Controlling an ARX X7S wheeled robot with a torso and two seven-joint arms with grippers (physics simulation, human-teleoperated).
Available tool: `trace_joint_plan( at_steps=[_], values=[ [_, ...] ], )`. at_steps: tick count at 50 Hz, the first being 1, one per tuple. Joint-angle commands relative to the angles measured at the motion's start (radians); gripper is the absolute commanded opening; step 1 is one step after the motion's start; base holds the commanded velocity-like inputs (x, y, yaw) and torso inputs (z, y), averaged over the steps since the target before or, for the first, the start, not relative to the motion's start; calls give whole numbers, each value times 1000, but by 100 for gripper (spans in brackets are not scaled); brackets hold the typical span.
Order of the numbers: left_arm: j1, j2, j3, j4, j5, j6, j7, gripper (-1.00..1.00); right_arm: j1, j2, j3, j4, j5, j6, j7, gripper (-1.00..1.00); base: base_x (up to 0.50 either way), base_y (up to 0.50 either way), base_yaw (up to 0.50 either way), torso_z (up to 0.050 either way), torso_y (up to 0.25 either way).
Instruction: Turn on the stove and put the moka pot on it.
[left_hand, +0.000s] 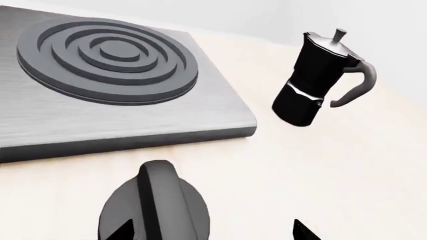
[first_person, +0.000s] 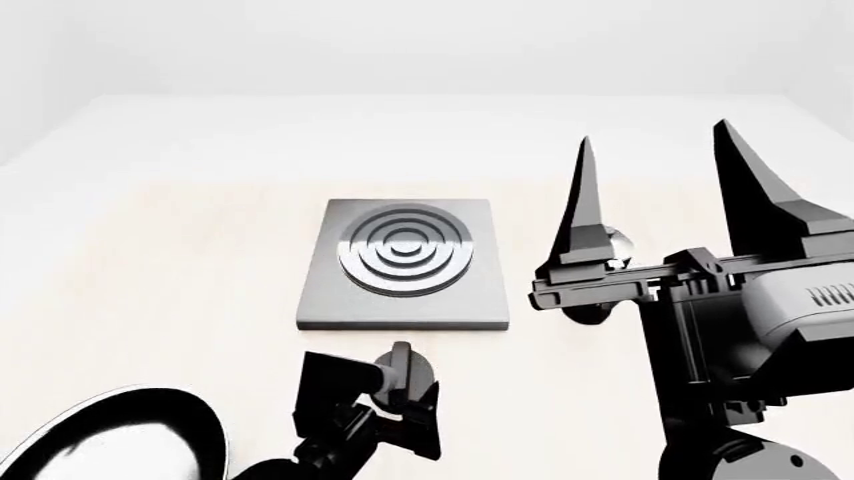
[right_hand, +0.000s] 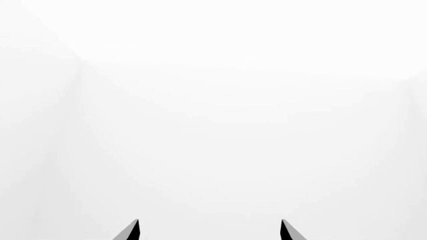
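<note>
The stove (first_person: 400, 265) is a flat grey plate with a ringed burner (left_hand: 107, 57), lying mid-table. Its black round knob (left_hand: 157, 205) sits on the table just in front of the plate. My left gripper (left_hand: 213, 232) is open and low over the knob (first_person: 400, 368), which lies beside one fingertip (left_hand: 123, 230). The moka pot (left_hand: 320, 80) stands upright to the right of the stove, handle turned away from it. In the head view the pot (first_person: 613, 243) is mostly hidden behind my right gripper (first_person: 655, 135). That gripper is raised, open and empty, its fingers pointing up; the right wrist view shows only white wall.
A black frying pan (first_person: 114, 440) lies at the near left corner of the head view. The pale tabletop (first_person: 160, 260) stretches round the stove, with white walls behind.
</note>
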Motion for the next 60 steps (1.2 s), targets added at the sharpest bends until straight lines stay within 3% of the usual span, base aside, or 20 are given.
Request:
trace_joint_plan(
  at_steps=[1, 60],
  values=[
    [-9, 3, 5, -27, -1, 8, 3, 100, 1, 4, -2, 0, 3, -3, 4, 100, 0, 0, 0, 0, 0],
    [-44, 39, 55, -178, 0, 74, 40, 100, 0, 23, -10, -1, 20, -13, 22, 100, 0, 0, 0, 0, 0]
  ],
)
